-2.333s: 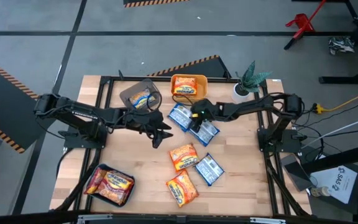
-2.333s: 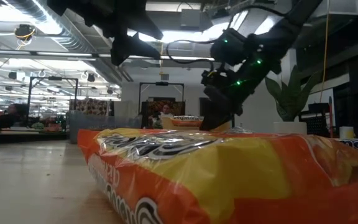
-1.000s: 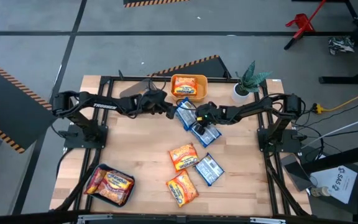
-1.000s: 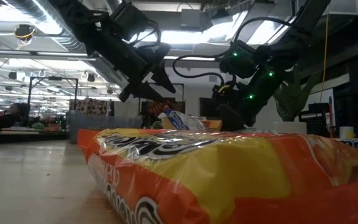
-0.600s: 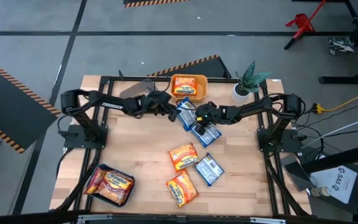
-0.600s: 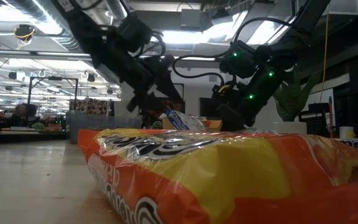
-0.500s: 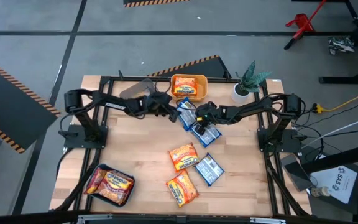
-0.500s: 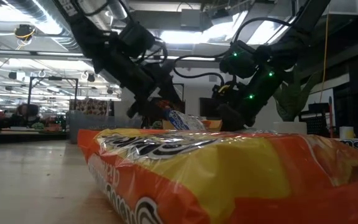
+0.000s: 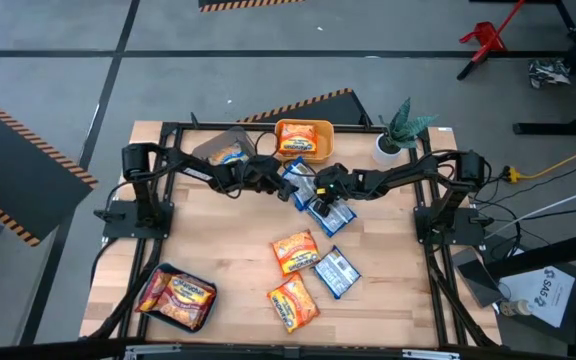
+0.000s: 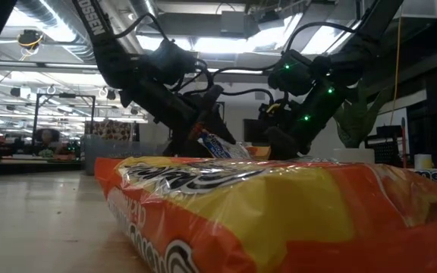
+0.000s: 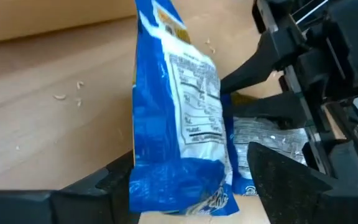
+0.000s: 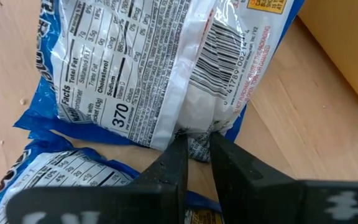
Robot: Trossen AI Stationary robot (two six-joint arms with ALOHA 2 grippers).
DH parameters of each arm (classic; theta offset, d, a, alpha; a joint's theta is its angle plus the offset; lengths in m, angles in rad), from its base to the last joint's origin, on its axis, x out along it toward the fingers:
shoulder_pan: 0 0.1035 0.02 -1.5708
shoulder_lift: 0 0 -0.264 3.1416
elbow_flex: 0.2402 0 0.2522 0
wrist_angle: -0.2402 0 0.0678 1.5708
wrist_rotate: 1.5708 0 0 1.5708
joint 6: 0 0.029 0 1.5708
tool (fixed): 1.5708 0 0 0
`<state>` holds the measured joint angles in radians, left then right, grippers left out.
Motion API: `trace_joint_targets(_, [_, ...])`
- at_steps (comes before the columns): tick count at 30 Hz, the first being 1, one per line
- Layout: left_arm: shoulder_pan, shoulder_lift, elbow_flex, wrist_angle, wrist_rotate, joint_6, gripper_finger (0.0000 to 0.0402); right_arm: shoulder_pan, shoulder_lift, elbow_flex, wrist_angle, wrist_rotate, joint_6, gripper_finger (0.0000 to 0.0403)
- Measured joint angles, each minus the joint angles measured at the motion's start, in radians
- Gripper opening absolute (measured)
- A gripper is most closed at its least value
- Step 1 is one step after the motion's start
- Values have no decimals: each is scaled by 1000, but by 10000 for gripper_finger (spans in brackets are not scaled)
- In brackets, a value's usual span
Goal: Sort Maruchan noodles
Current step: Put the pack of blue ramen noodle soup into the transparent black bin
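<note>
Seen from above, both dark arms meet just in front of the yellow-orange plastic bin at the table's far edge. The right gripper pinches a crinkly blue plastic noodle packet by its edge, apparently offering it up for a handover, while the left gripper closes in from the other side. More packets, orange and blue, lie well nearer than the bin, still unsorted.

At table height, an orange packet fills the foreground; behind it the blue packet stands tilted between the two arms.

The left wrist camera shows that gripper's fingers spread wide on either side of the upright blue packet, not yet clamped.

The right wrist camera shows its own fingers nipped tight on the packet's seam, beside the bin's wall.
</note>
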<state>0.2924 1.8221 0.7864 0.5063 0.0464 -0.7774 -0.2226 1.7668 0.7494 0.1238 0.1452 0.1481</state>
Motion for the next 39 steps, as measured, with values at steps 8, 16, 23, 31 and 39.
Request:
trace_joint_targets(8, [-6,1,0,5,-46,-6,163,0,0,0,3,-8,1,60])
trace_joint_targets(16, [-8,-1,1,5,-53,-1,89,0,-8,-1,0,-18,1,60])
trace_joint_targets(23, [-8,-4,1,-3,11,-1,81,1,-147,-2,-61,-8,7,60])
trace_joint_targets(31, [-17,-123,0,-52,22,3,80,1,-390,-2,-234,75,33,60])
trace_joint_targets(39, [-40,-376,0,-318,-111,68,79,1,-478,0,-307,91,58,60])
